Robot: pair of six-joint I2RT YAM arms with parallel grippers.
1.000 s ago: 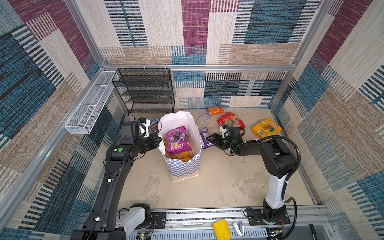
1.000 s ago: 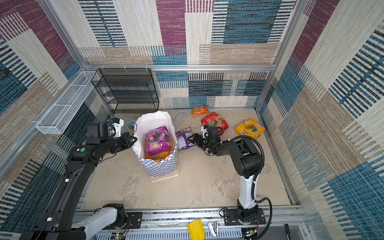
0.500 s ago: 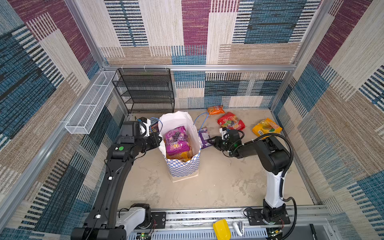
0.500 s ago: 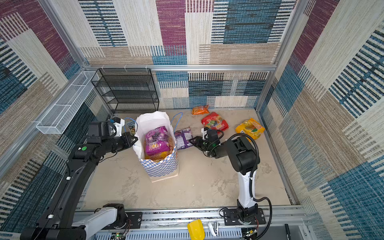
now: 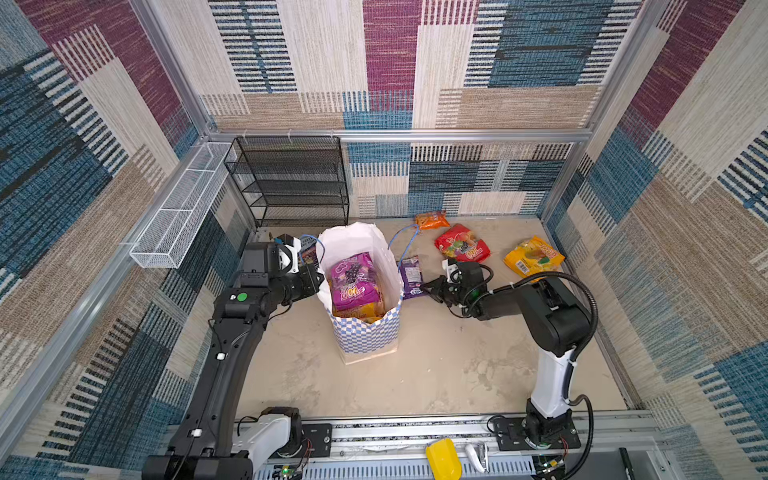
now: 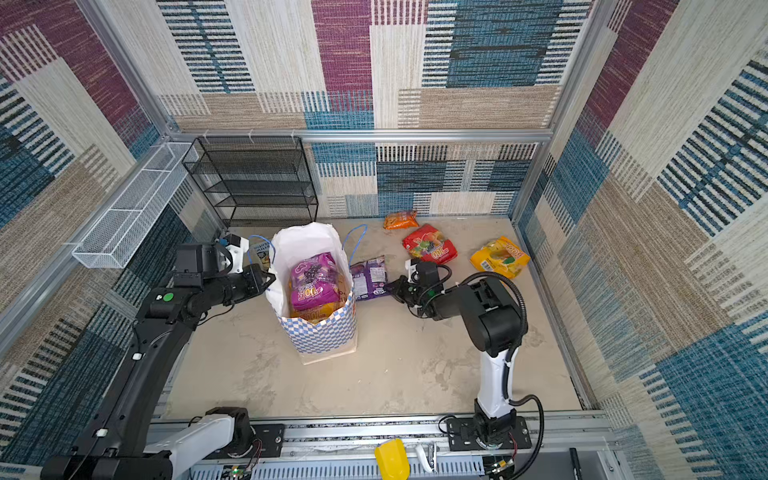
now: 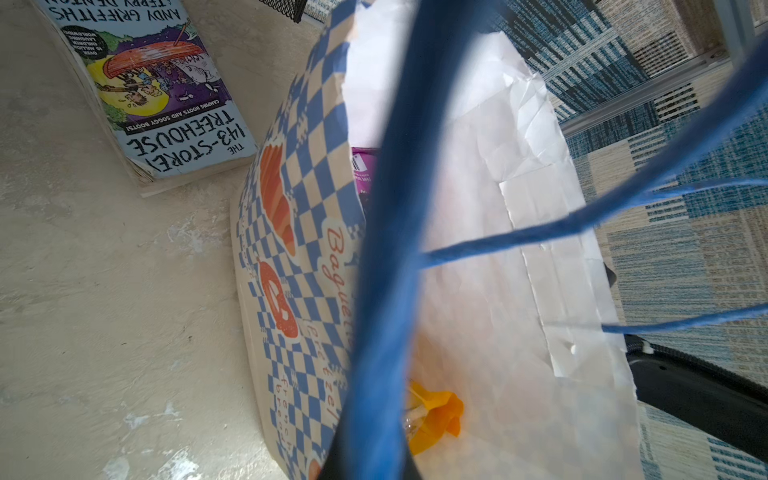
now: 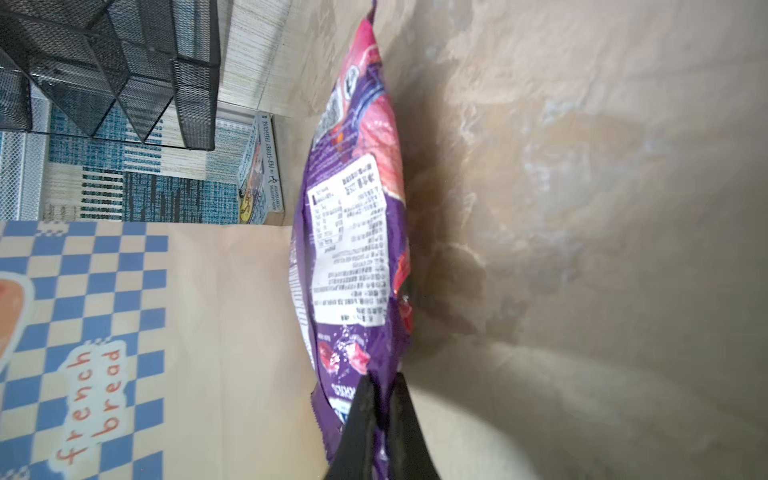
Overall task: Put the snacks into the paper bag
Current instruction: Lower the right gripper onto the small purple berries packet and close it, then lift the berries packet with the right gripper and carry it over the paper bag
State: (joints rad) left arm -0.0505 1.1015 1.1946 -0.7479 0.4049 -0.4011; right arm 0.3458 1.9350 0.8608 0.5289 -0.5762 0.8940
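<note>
Grip change: right fingers (image 8: 360, 415) wide second ago, now pinched on end of purple packet (image 5: 411, 276), lying on counter (image 5: 436, 374) just beside paper bag (image 5: 365, 336), mid-counter; left fingers (image 5: 311, 281) clamped on bag rim. Lift into bag likely next.

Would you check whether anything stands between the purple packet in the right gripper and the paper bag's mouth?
Nothing separate does. The purple packet, pinched by the right gripper, lies beside the paper bag; only the bag's own wall and the blue cord handle on that side rise between.
</note>
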